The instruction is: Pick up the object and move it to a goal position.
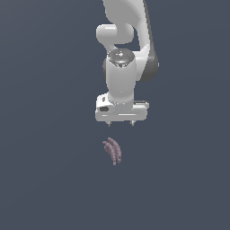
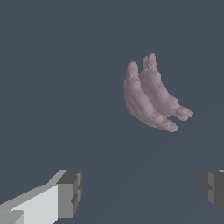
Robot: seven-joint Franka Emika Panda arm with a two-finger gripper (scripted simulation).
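None of the task proper looks done yet — nothing has been picked up, and no goal marker shows in either view.

Going from the exterior view's left to its right, the plain slate-grey counter (image 1: 40,179) carries only one thing near the middle: the small dull mauve-pink bunch of curved, finger-like lobes (image 1: 112,151), lying on its own with nothing touching it. The white pincer (image 1: 121,122) hangs above it on the glossy white arm (image 1: 121,76); the bunch sits at about seven o'clock from the pincer's tips, clearly apart from them.

The wrist view shows both dark-grey fingertips (image 2: 70,192) spread wide with bare counter between them — the pincer is apart and holds nothing. The bunch (image 2: 151,96) lies ahead of the gap between them, roughly lined up from side to side.

What I judge is left: centring over the bunch, descending, closing on it, lifting, then carrying it to the goal.
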